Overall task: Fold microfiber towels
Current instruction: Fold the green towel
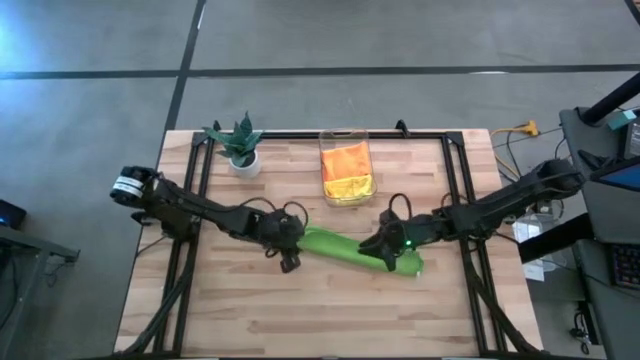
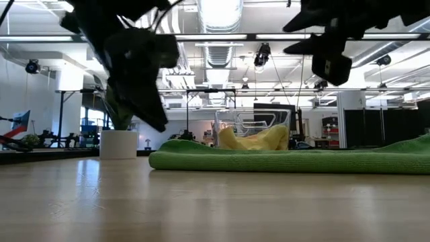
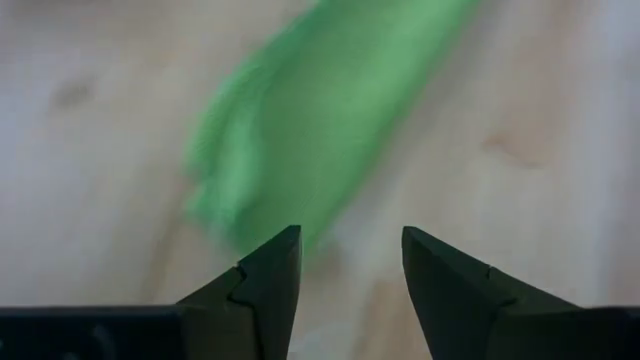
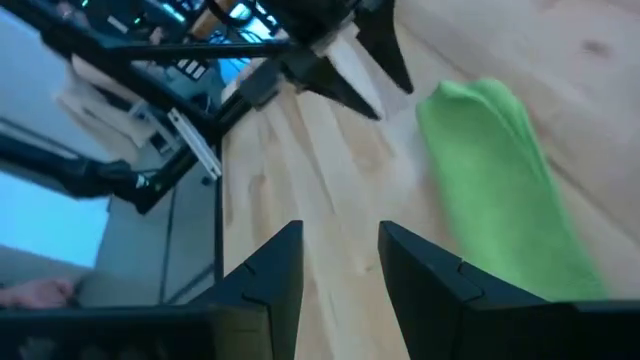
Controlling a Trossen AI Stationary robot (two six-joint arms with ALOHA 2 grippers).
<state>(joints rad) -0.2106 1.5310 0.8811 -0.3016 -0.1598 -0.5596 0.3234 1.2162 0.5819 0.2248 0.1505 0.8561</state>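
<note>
A lime green microfiber towel, folded into a long narrow strip, lies flat on the wooden table, slanting from centre toward the right. My left gripper hovers open just off the strip's left end, clear of the table. My right gripper hangs open above the strip's right part. Nothing is between either pair of fingers. An orange towel and a yellow towel lie in the clear bin at the far middle.
A small potted plant stands at the far left of the table. Black frame rails run along the left, far and right edges. Bare wood stretches between the green strip and the near edge.
</note>
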